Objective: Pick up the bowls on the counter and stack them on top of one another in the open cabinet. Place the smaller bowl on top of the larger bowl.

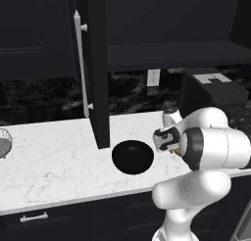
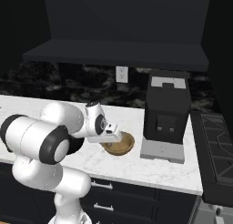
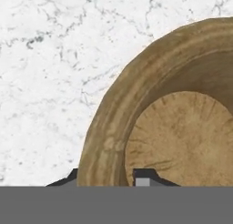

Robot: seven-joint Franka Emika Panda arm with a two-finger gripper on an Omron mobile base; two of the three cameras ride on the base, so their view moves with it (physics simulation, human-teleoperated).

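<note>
We see the gripper (image 3: 107,180) at the smaller bowl (image 3: 182,127), 2 fingers straddling its rim; grip unclear. Larger bowl (image 1: 133,156) sits nearby.

larger bowl (image 1: 133,157): upright on the counter (image 1: 54,161), near its front edge
open cabinet (image 1: 100,63): door edge just behind-left

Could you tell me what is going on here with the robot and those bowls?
The robot arm has its end effector down at the wooden bowl on the white counter, with one fingertip inside the rim and one outside, so it looks set to grasp it. Whether the fingers have closed is unclear. The black bowl sits on the counter beside the open cabinet, whose shelf holds neither bowl. A dark appliance stands next to the wooden bowl.
</note>
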